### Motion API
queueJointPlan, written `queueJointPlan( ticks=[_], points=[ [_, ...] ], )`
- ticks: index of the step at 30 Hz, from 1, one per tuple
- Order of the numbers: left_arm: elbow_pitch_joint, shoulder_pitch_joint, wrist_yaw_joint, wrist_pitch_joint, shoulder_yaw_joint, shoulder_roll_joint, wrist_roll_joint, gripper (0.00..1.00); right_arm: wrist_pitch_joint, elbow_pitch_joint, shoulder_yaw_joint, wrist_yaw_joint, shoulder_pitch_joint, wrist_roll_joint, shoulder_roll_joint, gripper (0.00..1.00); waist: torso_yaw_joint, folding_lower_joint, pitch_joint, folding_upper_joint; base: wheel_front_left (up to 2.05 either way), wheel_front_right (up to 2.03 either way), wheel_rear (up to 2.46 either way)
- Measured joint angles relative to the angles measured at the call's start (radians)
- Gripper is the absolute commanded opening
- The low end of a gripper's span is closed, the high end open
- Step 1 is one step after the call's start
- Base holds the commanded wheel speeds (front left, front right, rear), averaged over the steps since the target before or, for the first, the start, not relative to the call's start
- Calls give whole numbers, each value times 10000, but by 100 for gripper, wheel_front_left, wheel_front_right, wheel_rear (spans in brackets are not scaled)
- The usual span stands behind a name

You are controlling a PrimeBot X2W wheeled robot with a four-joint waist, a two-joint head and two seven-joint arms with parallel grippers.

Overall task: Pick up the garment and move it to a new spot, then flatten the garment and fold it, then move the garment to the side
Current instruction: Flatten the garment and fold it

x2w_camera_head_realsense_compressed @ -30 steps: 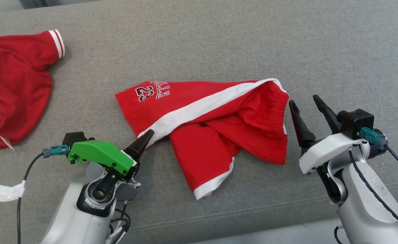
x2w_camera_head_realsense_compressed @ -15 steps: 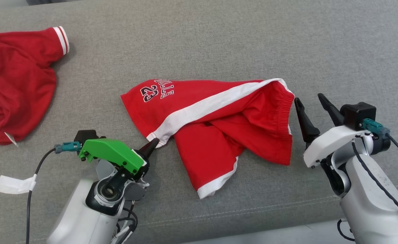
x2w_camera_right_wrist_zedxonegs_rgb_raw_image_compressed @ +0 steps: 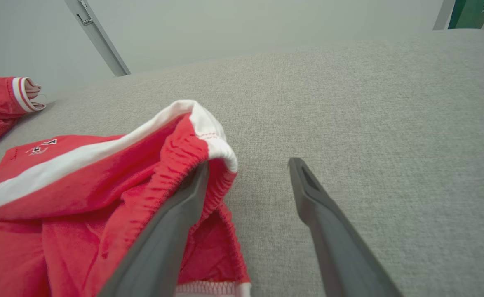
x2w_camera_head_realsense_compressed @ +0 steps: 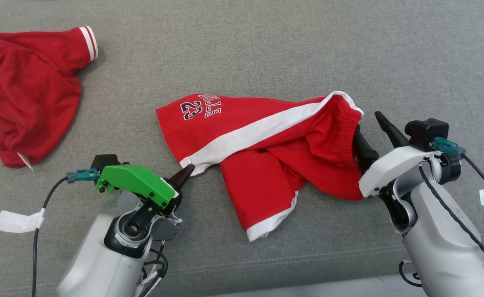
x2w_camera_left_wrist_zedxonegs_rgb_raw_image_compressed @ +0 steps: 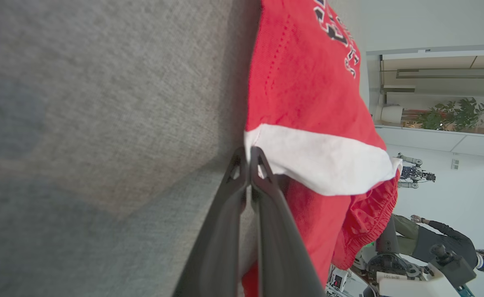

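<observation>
Shorts (x2w_camera_head_realsense_compressed: 266,152) lie crumpled about midway across the grey cushion (x2w_camera_head_realsense_compressed: 266,49), between the 2 grippers. Left gripper (x2w_camera_head_realsense_compressed: 187,170) is clenched on the near-left corner of the white hem (x2w_camera_head_realsense_compressed: 200,163). In the left wrist view just the fingertips (x2w_camera_left_wrist_zedxonegs_rgb_raw_image_compressed: 260,169) pinch its edge. Right gripper (x2w_camera_head_realsense_compressed: 367,123) is spread wide and grasps nothing: 1 finger sits inside the waistband (x2w_camera_head_realsense_compressed: 347,123), the other outside it over bare cushion to the right.

Risks, my read:
- Left bite is shallow, tips only, on a corner. A lift or a pull to the left can strip the hem out.
- Right, if it closes here, likely catches 1 layer of elastic, not both. Shorts then hang open and twisted, so harder to flatten.
- Gathered elastic is bulky. The inside finger can snag it and drag the shorts sideways before any grip forms.
- Lower leg (x2w_camera_head_realsense_compressed: 262,198) is doubled under the upper one. Lifting by 2 points on the upper layer may leave it tucked.
- Red shirt (x2w_camera_head_realsense_compressed: 31,107) at far left is well apart, so no worry unless the new spot is over there.

Orientation: long axis runs left-right, right end a bit farther. Waistband opens right. Upper leg with the "23" print (x2w_camera_head_realsense_compressed: 189,110) points left; lower leg points near, toward the robot.
</observation>
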Motion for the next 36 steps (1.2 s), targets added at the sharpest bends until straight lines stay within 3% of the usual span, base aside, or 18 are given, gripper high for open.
queueJointPlan(
  ticks=[7,8,9,10,11,18,23,30,36],
  points=[
    [75,-20,0,-84,-63,0,-4,0,-171,109,257,86,-307,-8,-21,100,14,0,16,0,0,0,0],
    [81,-26,0,-84,-79,0,-8,0,-209,138,301,86,-348,-12,-29,93,17,0,16,0,0,0,0],
    [86,-32,0,-86,-90,0,-8,0,-224,169,337,86,-382,-12,-36,45,20,0,13,0,0,0,0],
    [94,-34,0,-86,-98,0,-8,0,-238,199,393,86,-404,-15,-52,16,23,0,8,0,0,0,0],
    [104,-34,0,-88,-104,0,-8,0,-324,205,449,86,-417,-50,-79,0,25,0,2,0,0,0,0],
    [113,-146,0,-318,10,-6,-148,0,-612,280,694,88,-577,-88,-228,0,41,0,-123,0,0,0,0],
    [-359,-520,0,-865,817,-35,-270,0,-723,58,897,88,-582,-84,-589,0,61,0,-381,0,0,0,0],
    [-1300,-1445,-104,-1220,1611,476,-280,0,-748,-1338,3216,90,-1216,-35,-1455,0,93,0,-1014,0,0,0,0],
    [-2153,-1558,-100,-1154,1732,706,-324,0,-508,-3315,4683,100,-1699,1009,-2142,0,102,0,-1754,0,0,0,0]
  ],
)
